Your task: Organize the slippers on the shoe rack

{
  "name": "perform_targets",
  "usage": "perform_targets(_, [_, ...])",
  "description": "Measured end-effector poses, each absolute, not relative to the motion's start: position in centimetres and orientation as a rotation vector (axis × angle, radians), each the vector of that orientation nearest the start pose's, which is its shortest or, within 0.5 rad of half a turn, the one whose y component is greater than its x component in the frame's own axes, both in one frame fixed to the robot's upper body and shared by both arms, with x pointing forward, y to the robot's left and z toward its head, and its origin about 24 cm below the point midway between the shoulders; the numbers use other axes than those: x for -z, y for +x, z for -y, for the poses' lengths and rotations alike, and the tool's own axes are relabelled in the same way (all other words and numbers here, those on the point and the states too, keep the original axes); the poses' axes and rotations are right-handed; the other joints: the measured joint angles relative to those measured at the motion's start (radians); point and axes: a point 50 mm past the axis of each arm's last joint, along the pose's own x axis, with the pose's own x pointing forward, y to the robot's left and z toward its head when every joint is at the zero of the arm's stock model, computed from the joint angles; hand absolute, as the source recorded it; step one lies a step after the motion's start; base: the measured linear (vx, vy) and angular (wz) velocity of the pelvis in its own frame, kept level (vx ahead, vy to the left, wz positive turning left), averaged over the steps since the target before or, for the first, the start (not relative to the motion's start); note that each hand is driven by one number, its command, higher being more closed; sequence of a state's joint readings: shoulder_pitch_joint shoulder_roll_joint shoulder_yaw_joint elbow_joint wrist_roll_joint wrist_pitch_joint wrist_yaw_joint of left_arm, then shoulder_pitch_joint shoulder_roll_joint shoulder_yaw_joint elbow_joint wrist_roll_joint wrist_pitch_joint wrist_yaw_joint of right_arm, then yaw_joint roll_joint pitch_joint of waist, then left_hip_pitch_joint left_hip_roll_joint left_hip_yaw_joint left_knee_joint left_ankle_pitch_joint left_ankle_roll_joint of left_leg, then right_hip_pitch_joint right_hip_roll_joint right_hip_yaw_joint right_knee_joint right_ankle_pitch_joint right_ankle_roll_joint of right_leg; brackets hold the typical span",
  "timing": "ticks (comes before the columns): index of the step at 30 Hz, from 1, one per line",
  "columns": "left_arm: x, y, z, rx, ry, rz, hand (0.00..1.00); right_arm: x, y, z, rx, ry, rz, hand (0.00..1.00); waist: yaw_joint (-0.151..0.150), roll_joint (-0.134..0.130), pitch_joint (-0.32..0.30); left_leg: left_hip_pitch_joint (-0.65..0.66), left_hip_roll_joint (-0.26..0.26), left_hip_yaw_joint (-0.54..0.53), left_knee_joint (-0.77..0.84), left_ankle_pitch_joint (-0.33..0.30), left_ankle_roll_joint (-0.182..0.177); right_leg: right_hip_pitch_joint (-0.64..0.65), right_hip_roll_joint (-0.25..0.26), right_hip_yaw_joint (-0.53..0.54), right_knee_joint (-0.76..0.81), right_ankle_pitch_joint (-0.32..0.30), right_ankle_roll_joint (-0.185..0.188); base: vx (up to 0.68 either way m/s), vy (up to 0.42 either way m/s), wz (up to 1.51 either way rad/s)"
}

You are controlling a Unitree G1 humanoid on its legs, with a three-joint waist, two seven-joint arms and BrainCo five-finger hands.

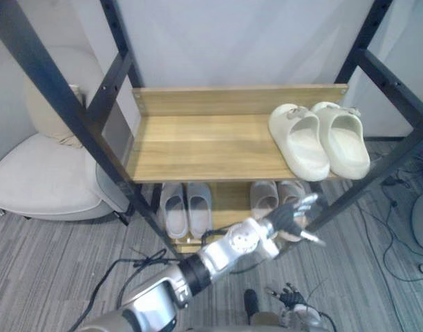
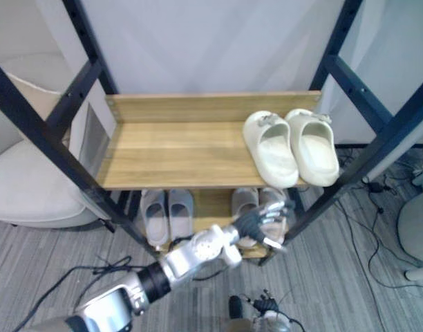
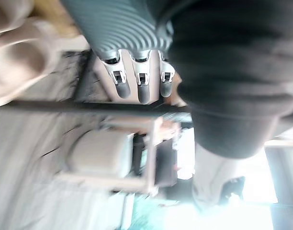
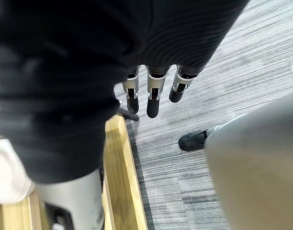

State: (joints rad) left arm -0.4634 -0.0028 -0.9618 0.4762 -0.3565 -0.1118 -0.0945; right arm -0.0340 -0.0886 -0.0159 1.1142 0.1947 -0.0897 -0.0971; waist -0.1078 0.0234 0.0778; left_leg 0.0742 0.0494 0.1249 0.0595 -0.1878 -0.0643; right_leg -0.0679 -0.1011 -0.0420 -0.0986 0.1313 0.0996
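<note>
Hiding part of the lower shelf's (image 1: 229, 202) beige slippers (image 1: 263, 196), the left hand (image 1: 285, 220) spreads loose, empty fingers; the right hand (image 4: 154, 98) hangs straight-fingered, empty.

In the eye views you get soft, even light from above. The top shelf (image 1: 198, 149) and the cream slippers (image 1: 318, 138) are bright, with only faint shadows. The lower shelf (image 1: 229, 200) lies in shade, so the grey slippers (image 1: 186, 207) look dim. In the left wrist view the left hand (image 3: 122, 24) is fairly clear, but everything past it is smeared, and 1 corner burns out to white. In the right wrist view the carpet (image 4: 223, 72) is evenly lit.
</note>
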Motion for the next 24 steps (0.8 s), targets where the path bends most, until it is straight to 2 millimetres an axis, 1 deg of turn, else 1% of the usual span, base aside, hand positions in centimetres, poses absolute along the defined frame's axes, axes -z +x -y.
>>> perform_targets(1, [-1.3,22.3,5.6,1.058,0.081,-0.143,0.00,15.2,13.4,18.9,0.238,0.035,-0.985,0.00,0.001,0.000,0.000,0.000,0.001,0.000,0.000,0.000,0.000,0.001,0.001,-0.001,0.000,0.000,0.000,-0.03,-0.045,0.01])
perform_targets(2, [0.6,21.6,4.8,1.055,0.098,-0.220,0.00,15.2,13.6,18.7,0.223,0.026,-0.983,0.00,0.001,-0.002,0.001,0.002,0.003,-0.001,0.002,0.000,0.000,0.003,0.002,-0.002,0.000,0.000,0.000,-0.02,-0.033,0.01])
perform_targets(3, [1.2,21.4,4.5,1.051,0.106,-0.245,0.00,15.2,13.6,18.6,0.218,0.024,-0.983,0.00,0.001,-0.003,0.002,0.003,0.003,-0.002,0.002,0.000,0.000,0.004,0.002,-0.003,0.000,0.000,0.000,-0.02,-0.035,0.04])
perform_targets(4, [2.7,21.0,3.5,1.042,0.131,-0.306,0.00,15.2,13.8,18.5,0.200,0.009,-0.980,0.00,0.001,-0.006,0.010,0.011,0.005,-0.004,0.004,0.000,-0.001,0.015,0.004,-0.007,0.000,0.000,0.000,-0.01,-0.027,0.05])
perform_targets(5, [3.2,20.8,3.1,1.037,0.144,-0.328,0.00,15.1,13.9,18.4,0.193,0.005,-0.979,0.00,0.002,-0.008,0.015,0.018,0.006,-0.005,0.004,0.000,-0.001,0.022,0.005,-0.009,0.000,0.000,0.000,-0.02,-0.032,0.10])
perform_targets(8, [5.8,20.2,1.1,1.004,0.237,-0.420,0.00,15.1,14.0,18.0,0.161,-0.015,-0.977,0.00,0.004,-0.018,0.021,0.027,0.008,-0.020,0.004,0.000,-0.001,0.039,0.004,-0.028,0.000,-0.001,0.000,-0.03,-0.023,0.14])
perform_targets(9, [6.8,20.1,0.2,0.979,0.266,-0.460,0.00,15.1,14.1,17.9,0.154,-0.018,-0.976,0.00,0.006,-0.022,0.024,0.028,0.008,-0.025,0.005,0.001,-0.002,0.043,0.003,-0.034,0.000,-0.001,0.000,-0.03,-0.028,0.11])
perform_targets(10, [8.1,20.0,-1.3,0.927,0.307,-0.521,0.00,15.1,14.3,17.6,0.140,-0.024,-0.973,0.00,0.010,-0.028,0.027,0.032,0.009,-0.025,0.005,0.001,-0.002,0.048,0.004,-0.036,0.000,-0.001,0.000,-0.02,-0.023,0.07])
perform_targets(11, [8.5,20.0,-1.7,0.914,0.326,-0.538,0.00,15.1,14.3,17.5,0.135,-0.028,-0.972,0.00,0.010,-0.030,0.028,0.033,0.009,-0.026,0.006,0.001,-0.002,0.049,0.004,-0.037,0.000,-0.001,0.000,-0.02,-0.023,0.05])
perform_targets(13, [10.6,19.8,-4.5,0.821,0.427,-0.638,0.00,15.0,14.4,17.3,0.119,-0.039,-0.970,0.00,0.014,-0.035,0.032,0.036,0.010,-0.032,0.010,0.001,-0.002,0.058,0.004,-0.045,0.000,-0.001,0.000,-0.01,-0.025,0.08])
perform_targets(14, [10.9,19.7,-4.9,0.807,0.435,-0.652,0.00,15.0,14.4,17.3,0.119,-0.039,-0.970,0.00,0.016,-0.035,0.032,0.037,0.010,-0.033,0.011,0.001,-0.002,0.059,0.004,-0.047,0.000,-0.001,0.000,-0.01,-0.021,0.06])
perform_targets(15, [11.4,19.6,-5.9,0.768,0.447,-0.690,0.00,15.1,14.4,17.2,0.116,-0.045,-0.972,0.00,0.019,-0.035,0.032,0.040,0.011,-0.035,0.011,0.001,-0.002,0.063,0.004,-0.052,0.000,-0.001,0.000,-0.02,-0.019,0.06])
perform_targets(16, [12.2,19.4,-7.5,0.703,0.473,-0.741,0.00,15.1,14.3,17.2,0.109,-0.056,-0.978,0.00,0.028,-0.036,0.032,0.048,0.011,-0.039,0.011,0.001,-0.002,0.073,0.004,-0.056,0.000,-0.001,0.000,-0.02,-0.019,0.06])
perform_targets(17, [12.3,19.4,-7.8,0.689,0.472,-0.750,0.00,15.1,14.3,17.2,0.106,-0.058,-0.980,0.00,0.030,-0.037,0.032,0.049,0.011,-0.039,0.011,0.001,-0.003,0.074,0.004,-0.056,0.000,-0.001,0.000,-0.02,-0.018,0.05])
perform_targets(20, [13.0,18.9,-9.7,0.584,0.470,-0.802,0.00,15.3,14.1,17.2,0.100,-0.068,-0.993,0.00,0.049,-0.042,0.033,0.050,0.009,-0.042,0.014,0.001,-0.003,0.078,0.001,-0.059,0.000,-0.001,0.000,-0.02,-0.013,0.03])
perform_targets(24, [14.2,17.2,-11.9,0.461,0.435,-0.893,0.00,15.4,13.8,17.2,0.100,-0.071,-1.004,0.00,0.057,-0.051,0.036,0.056,0.007,-0.051,0.014,0.001,-0.003,0.090,-0.001,-0.065,0.000,-0.012,-0.004,-0.02,-0.016,0.06])
